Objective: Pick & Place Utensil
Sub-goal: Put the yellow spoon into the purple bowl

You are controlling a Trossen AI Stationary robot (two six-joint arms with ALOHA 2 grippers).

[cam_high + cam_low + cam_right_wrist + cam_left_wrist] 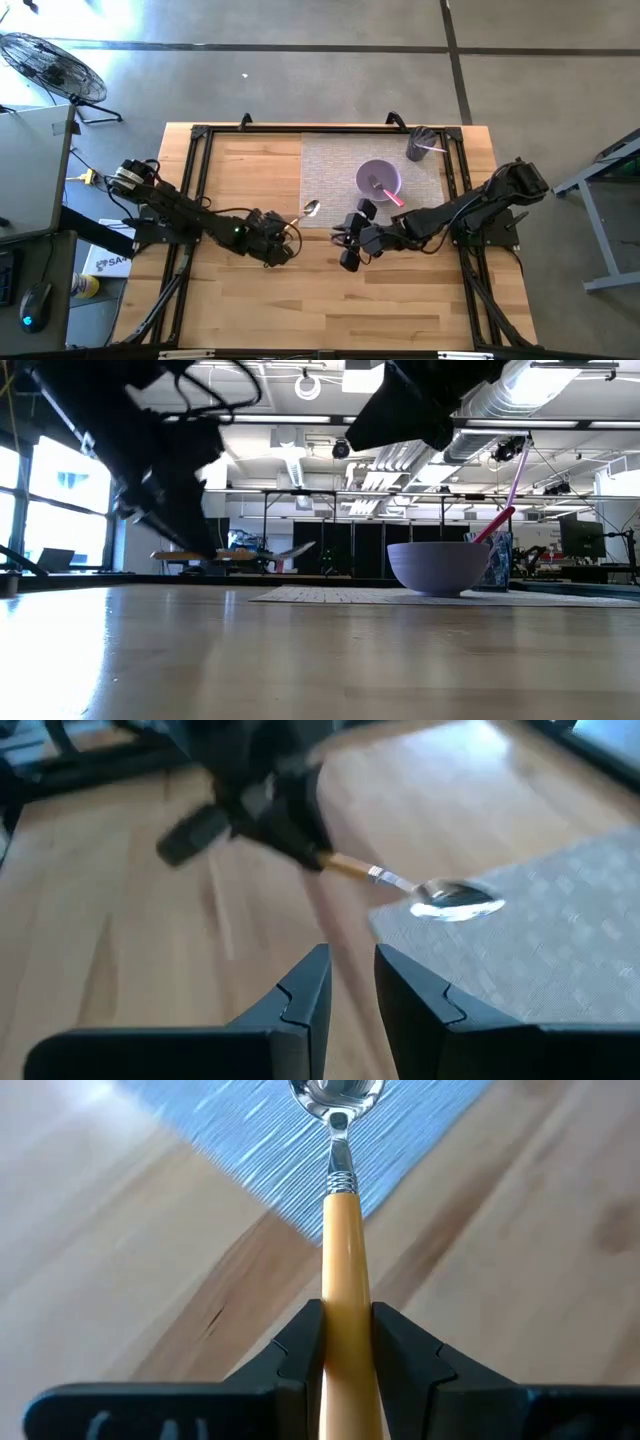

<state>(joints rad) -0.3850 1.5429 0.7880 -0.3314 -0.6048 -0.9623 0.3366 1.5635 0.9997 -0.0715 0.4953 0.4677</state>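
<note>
My left gripper (285, 233) is shut on a spoon (306, 213) that has a yellow handle and a shiny metal bowl. It stands near the middle of the table, at the near left corner of the grey placemat (335, 160). In the right wrist view the spoon (455, 900) hangs over the placemat's edge. My right gripper (341, 240) is just right of the spoon, holds nothing, and its fingers (305, 995) are a narrow gap apart. A purple bowl (378, 180) on the placemat holds a pink utensil (388, 192). My left gripper (347, 1342) pinches the spoon's yellow handle (345, 1270) between its two fingers, well back from the metal collar. The handle runs out forward along the fingers, towards the table's far right. The spoon is lifted clear of the table, with its bowl (335, 1090) over the placemat's corner.
A dark cup (421, 145) with a pink utensil stands at the placemat's far right corner. A black frame (195, 160) runs along the table's edges. Bare wood (320, 300) lies near the front. In the low view the purple bowl (440, 565) stands right of centre.
</note>
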